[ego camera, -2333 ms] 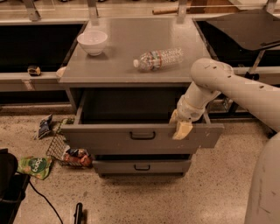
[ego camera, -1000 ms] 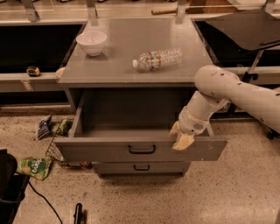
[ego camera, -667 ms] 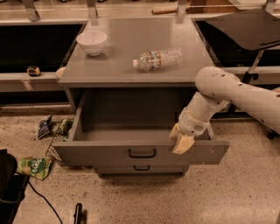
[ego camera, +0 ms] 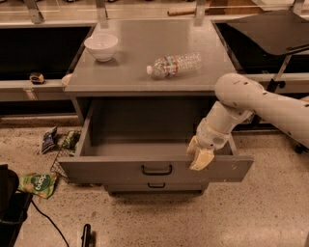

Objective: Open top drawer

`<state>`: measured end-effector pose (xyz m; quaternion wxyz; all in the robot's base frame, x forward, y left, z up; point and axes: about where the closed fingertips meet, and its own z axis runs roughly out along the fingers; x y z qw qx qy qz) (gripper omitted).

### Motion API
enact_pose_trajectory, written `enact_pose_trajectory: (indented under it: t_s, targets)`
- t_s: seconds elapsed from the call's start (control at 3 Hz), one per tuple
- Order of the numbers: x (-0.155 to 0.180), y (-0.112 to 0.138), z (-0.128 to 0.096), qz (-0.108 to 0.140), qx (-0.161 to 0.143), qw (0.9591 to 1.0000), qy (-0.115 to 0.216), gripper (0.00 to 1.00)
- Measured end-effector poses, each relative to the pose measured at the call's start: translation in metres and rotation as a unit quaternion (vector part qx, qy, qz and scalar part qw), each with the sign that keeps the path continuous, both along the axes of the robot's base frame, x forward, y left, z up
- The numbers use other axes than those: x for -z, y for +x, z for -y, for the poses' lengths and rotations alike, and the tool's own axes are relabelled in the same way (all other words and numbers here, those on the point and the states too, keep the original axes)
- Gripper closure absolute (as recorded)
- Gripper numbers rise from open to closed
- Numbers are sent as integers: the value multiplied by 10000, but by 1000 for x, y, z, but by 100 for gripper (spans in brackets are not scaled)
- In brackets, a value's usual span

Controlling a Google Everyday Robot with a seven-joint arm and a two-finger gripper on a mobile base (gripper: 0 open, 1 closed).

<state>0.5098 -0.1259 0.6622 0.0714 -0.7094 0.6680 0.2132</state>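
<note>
**Work area: gray cabinet on a speckled floor, between low ledges.**
The floor [ego camera: 251, 217] is pale speckled stone under even light, with only soft shadows. A gray metal cabinet [ego camera: 145, 72] with a flat top stands at centre. A low gray ledge [ego camera: 29, 89] with a dark recess above it runs off to the left. A tilted black panel [ego camera: 270, 31] stands at upper right. Metal uprights [ego camera: 101, 9] rise behind the cabinet. Snack packets [ego camera: 38, 183] and a black cable [ego camera: 48, 222] lie on the floor at left. The gripper [ego camera: 200, 157] is at the cabinet front, right of centre.
</note>
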Motion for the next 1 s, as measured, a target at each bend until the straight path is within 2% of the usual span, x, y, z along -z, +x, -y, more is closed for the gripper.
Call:
enact_pose_trajectory:
  t_s: [0.33,0.67,1.0]
  targets:
    - [0,0,0,0,-1,10000,0,15]
    - [-21,-5,11,283,150,9993,-196,0]
    - [-60,-16,31,765,524,9940,-581,0]
